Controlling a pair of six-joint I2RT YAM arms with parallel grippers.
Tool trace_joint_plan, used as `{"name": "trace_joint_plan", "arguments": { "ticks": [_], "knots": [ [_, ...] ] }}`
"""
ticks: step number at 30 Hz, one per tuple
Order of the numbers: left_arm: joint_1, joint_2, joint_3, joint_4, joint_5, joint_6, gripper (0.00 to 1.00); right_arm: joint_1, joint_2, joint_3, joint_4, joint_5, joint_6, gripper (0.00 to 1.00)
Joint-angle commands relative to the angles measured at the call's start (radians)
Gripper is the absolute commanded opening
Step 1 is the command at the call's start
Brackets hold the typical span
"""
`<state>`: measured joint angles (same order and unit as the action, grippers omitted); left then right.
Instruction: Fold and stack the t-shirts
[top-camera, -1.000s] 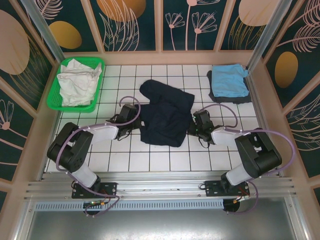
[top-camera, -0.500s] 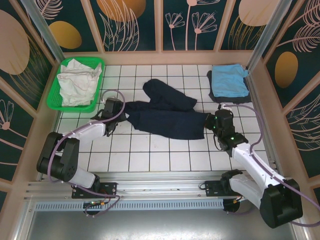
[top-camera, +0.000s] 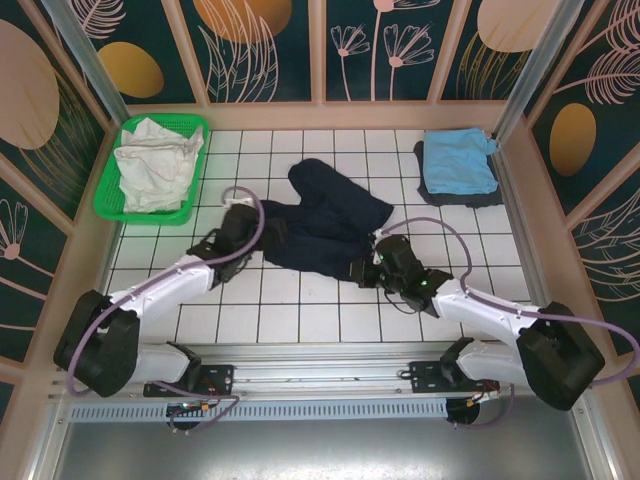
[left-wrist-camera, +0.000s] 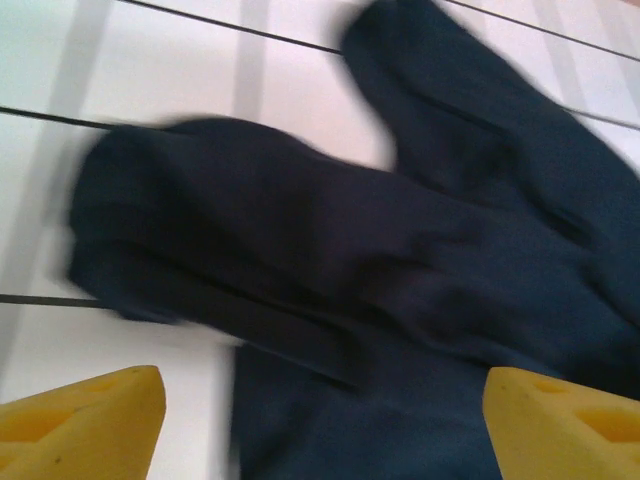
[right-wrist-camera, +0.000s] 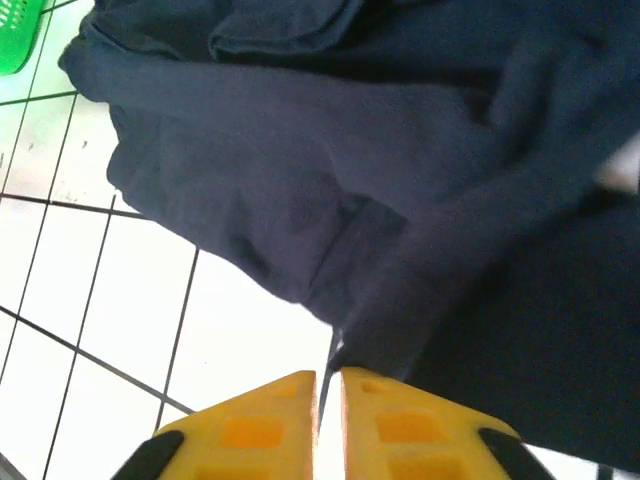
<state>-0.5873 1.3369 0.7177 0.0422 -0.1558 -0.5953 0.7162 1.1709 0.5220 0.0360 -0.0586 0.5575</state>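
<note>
The navy t-shirt (top-camera: 328, 222) lies bunched on the white tiled floor mid-table, one sleeve pointing up-left. My left gripper (top-camera: 262, 234) is at its left edge; in the left wrist view this gripper (left-wrist-camera: 320, 430) stands open, its yellow fingers far apart over the navy t-shirt (left-wrist-camera: 400, 270). My right gripper (top-camera: 363, 271) is at the shirt's lower right edge. In the right wrist view the right gripper (right-wrist-camera: 328, 375) has only a thin slit between its fingers, and the hem of the navy t-shirt (right-wrist-camera: 300, 150) runs into it. A light blue t-shirt (top-camera: 458, 162) lies folded at the back right. A white t-shirt (top-camera: 152, 165) sits crumpled in the basket.
The green mesh basket (top-camera: 110, 208) stands at the back left, its corner (right-wrist-camera: 15, 40) also in the right wrist view. A dark cloth edge (top-camera: 455, 199) pokes out under the light blue shirt. Wooden walls ring the tiled floor; bare tiles run along the front.
The right gripper has moved inward toward the middle, and the shirt, stretched wide half a second ago, is bunched narrower. The left gripper has opened and let go of the shirt.
</note>
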Motion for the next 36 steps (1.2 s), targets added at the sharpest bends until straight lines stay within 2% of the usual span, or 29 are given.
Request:
{"name": "trace_joint_plan", "arguments": {
  "ticks": [1, 3, 6, 9, 12, 14, 16, 18, 25, 29, 31, 33, 34, 36],
  "knots": [
    [-0.118, 0.102, -0.024, 0.081, 0.065, -0.062, 0.82, -0.064, -0.049, 0.081, -0.052, 0.124, -0.030, 0.38],
    [-0.150, 0.217, 0.000, 0.100, 0.064, -0.081, 0.84, -0.147, -0.093, 0.071, -0.032, 0.098, -0.048, 0.46],
    [-0.152, 0.366, 0.058, 0.091, 0.038, -0.100, 0.86, -0.276, -0.091, 0.074, 0.029, 0.047, -0.079, 0.56],
    [-0.152, 0.460, 0.116, 0.054, -0.030, -0.105, 0.89, -0.318, 0.025, 0.153, 0.029, 0.069, -0.148, 0.57],
    [-0.151, 0.508, 0.159, 0.034, -0.067, -0.099, 0.87, -0.320, 0.211, 0.267, 0.018, 0.054, -0.237, 0.58],
    [-0.146, 0.547, 0.196, 0.010, -0.058, -0.085, 0.77, -0.320, 0.340, 0.341, 0.018, 0.017, -0.276, 0.58],
    [-0.144, 0.569, 0.214, -0.010, -0.058, -0.076, 0.52, -0.319, 0.457, 0.417, -0.007, -0.033, -0.293, 0.58],
    [-0.130, 0.565, 0.196, -0.010, -0.061, -0.074, 0.35, -0.315, 0.563, 0.478, -0.044, -0.041, -0.294, 0.58],
    [0.005, 0.408, 0.026, 0.033, -0.052, -0.034, 0.00, -0.266, 0.686, 0.523, -0.101, 0.043, -0.286, 0.61],
    [0.043, 0.353, 0.035, 0.003, -0.093, 0.018, 0.00, -0.240, 0.698, 0.501, -0.071, 0.065, -0.275, 0.57],
    [0.056, 0.362, 0.068, -0.027, -0.127, 0.043, 0.01, -0.224, 0.697, 0.488, -0.067, 0.100, -0.273, 0.45],
    [0.081, 0.370, 0.101, -0.060, -0.177, 0.059, 0.09, -0.219, 0.680, 0.475, -0.087, 0.143, -0.261, 0.27],
    [0.100, 0.371, 0.114, -0.077, -0.186, 0.062, 0.14, -0.221, 0.656, 0.455, -0.090, 0.162, -0.253, 0.21],
    [0.123, 0.351, 0.120, -0.088, -0.186, 0.064, 0.25, -0.222, 0.593, 0.413, -0.095, 0.193, -0.241, 0.20]
  ]
}}
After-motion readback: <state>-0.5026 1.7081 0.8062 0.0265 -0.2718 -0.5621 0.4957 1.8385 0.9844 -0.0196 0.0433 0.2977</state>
